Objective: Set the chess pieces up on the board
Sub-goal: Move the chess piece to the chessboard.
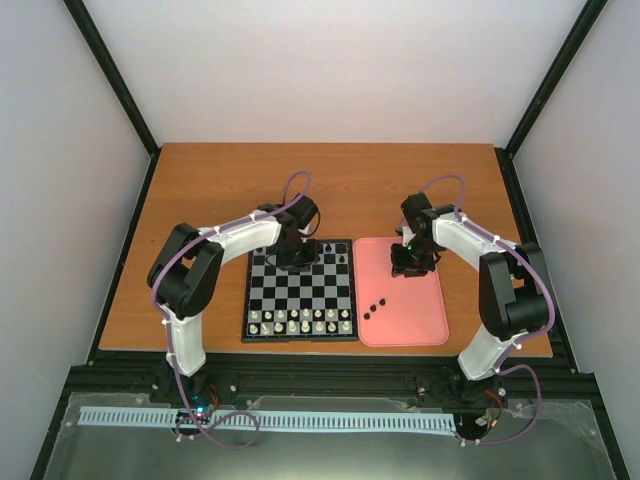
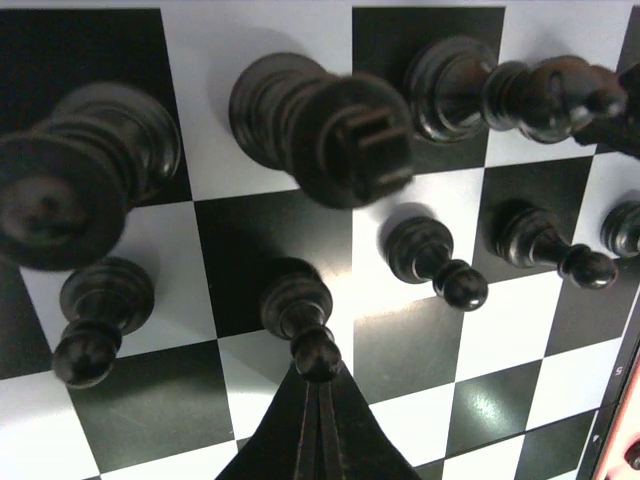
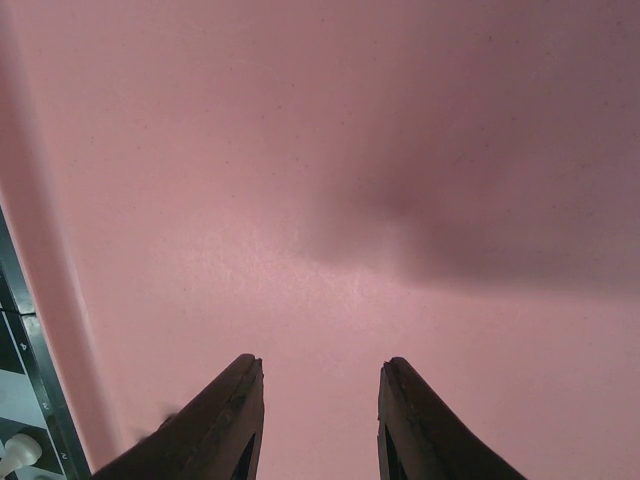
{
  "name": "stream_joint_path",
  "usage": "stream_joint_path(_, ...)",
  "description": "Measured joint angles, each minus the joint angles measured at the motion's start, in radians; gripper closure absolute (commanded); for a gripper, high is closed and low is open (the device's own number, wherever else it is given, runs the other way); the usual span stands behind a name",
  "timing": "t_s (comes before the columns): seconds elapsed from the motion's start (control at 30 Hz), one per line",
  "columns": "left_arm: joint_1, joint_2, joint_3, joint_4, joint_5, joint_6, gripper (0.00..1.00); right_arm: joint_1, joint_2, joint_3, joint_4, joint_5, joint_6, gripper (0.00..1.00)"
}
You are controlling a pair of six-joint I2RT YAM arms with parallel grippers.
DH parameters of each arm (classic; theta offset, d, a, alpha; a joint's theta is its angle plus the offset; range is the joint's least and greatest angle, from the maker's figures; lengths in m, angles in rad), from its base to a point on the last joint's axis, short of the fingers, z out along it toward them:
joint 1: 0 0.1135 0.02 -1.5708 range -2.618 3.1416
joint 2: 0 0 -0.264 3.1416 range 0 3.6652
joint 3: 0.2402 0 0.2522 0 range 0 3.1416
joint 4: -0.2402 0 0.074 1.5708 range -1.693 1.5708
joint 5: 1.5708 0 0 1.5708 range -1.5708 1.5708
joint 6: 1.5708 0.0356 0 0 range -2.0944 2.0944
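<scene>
The board lies in front of the left arm. My left gripper hangs over its far rows. In the left wrist view the left gripper is shut, its joined tips right at the head of a standing black pawn. I cannot tell whether they touch. Other black chess pieces stand around it: a king, a tall piece and pawns. Three black pieces lie on the pink tray. My right gripper hovers over the tray's far end; the right gripper is open and holds nothing.
White pieces fill the board's near rows. The pink tray fills the right wrist view, with the board's border and a white pawn at its lower left. Black frame posts and pale walls surround the wooden table.
</scene>
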Motion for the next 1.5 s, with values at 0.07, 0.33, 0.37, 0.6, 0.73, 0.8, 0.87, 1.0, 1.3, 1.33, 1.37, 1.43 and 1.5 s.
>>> stream_joint_path(0.07,0.000,0.003,0.004,0.003,-0.002,-0.006,0.99,-0.001,0.000,0.000,0.000,-0.002,0.000,0.67)
stream_joint_path(0.33,0.007,0.013,0.014,0.010,-0.006,-0.014,0.99,-0.004,0.006,0.000,0.000,-0.014,-0.002,0.67)
stream_joint_path(0.37,0.010,0.015,0.017,0.010,-0.009,-0.014,0.99,-0.004,0.009,0.000,0.000,-0.016,-0.002,0.67)
stream_joint_path(0.6,0.019,0.023,0.029,0.010,-0.018,-0.014,0.99,-0.007,0.023,0.000,0.000,-0.020,-0.003,0.67)
stream_joint_path(0.73,0.022,0.024,0.030,0.010,-0.018,-0.014,0.99,-0.009,0.026,0.000,0.000,-0.020,-0.004,0.67)
stream_joint_path(0.8,0.023,0.024,0.030,0.010,-0.018,-0.014,0.99,-0.010,0.029,0.000,0.001,-0.020,-0.004,0.67)
stream_joint_path(0.87,0.024,0.025,0.031,0.010,-0.018,-0.014,0.99,-0.010,0.033,0.000,0.002,-0.020,-0.004,0.67)
stream_joint_path(1.0,0.031,0.029,0.036,0.011,-0.018,-0.014,0.99,-0.010,0.033,0.000,0.003,-0.020,-0.005,0.67)
stream_joint_path(1.3,0.042,0.029,0.036,0.014,-0.018,-0.014,0.99,-0.010,0.035,0.000,0.003,-0.021,-0.007,0.67)
stream_joint_path(1.33,0.042,0.029,0.036,0.013,-0.018,-0.014,0.99,-0.010,0.035,0.000,0.003,-0.021,-0.007,0.67)
stream_joint_path(1.37,0.042,0.028,0.036,0.013,-0.017,-0.014,0.99,-0.010,0.035,0.000,0.003,-0.022,-0.007,0.67)
stream_joint_path(1.43,0.042,0.026,0.036,0.012,-0.017,-0.013,0.99,-0.010,0.035,0.000,0.003,-0.024,-0.007,0.67)
stream_joint_path(1.5,0.042,0.018,0.030,0.007,-0.018,-0.013,0.99,-0.010,0.035,0.000,0.003,-0.025,-0.007,0.67)
